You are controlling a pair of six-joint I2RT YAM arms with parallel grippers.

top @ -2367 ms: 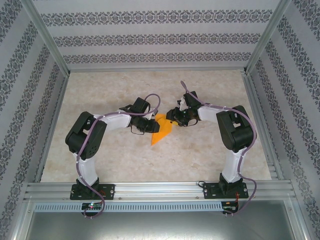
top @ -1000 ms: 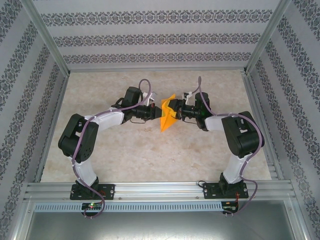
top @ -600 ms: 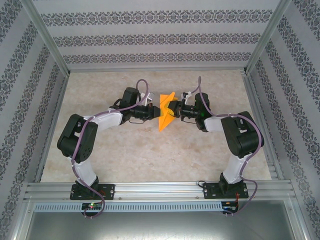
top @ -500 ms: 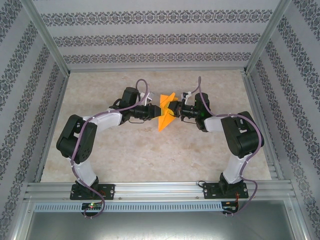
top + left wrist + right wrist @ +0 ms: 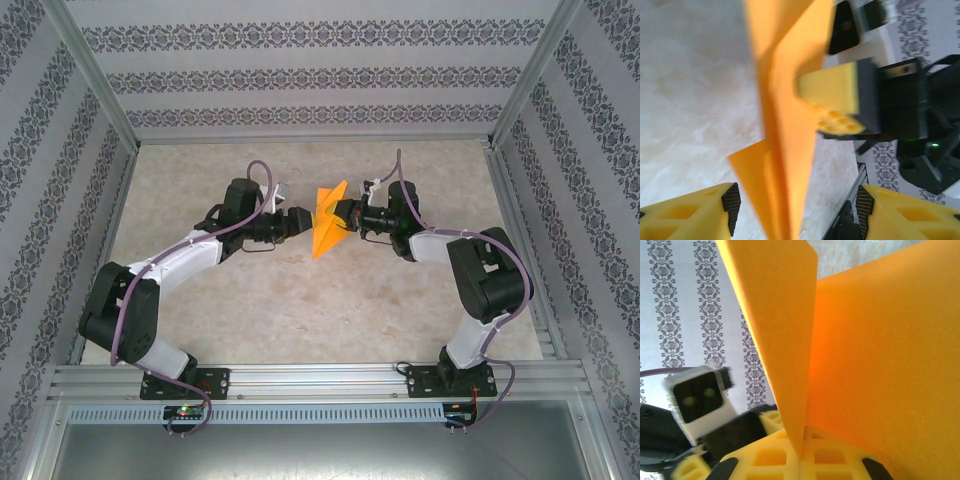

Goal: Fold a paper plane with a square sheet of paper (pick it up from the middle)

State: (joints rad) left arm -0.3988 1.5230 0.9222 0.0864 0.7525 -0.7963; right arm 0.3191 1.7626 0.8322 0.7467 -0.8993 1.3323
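Above the table (image 5: 300, 320) centre, pinches the folded orange paper (image 5: 326, 230) aloft, edge-on, in the closed right gripper (image 5: 344, 213); holds the left gripper (image 5: 298, 219) just beside it, fingers spread wide, gripping nothing.

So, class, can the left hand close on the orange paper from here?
Probably yes: the left hand is open, the paper just ahead of its spread fingers, held up by the right hand; nothing blocks it.

Clearance around mid-desk
Desk (image 5: 300, 320) open in front of and beyond both arms; the gap between left tool (image 5: 300, 219) and right tool (image 5: 344, 214) is filled by folded orange paper (image 5: 326, 232); walls (image 5: 300, 75) close three sides.
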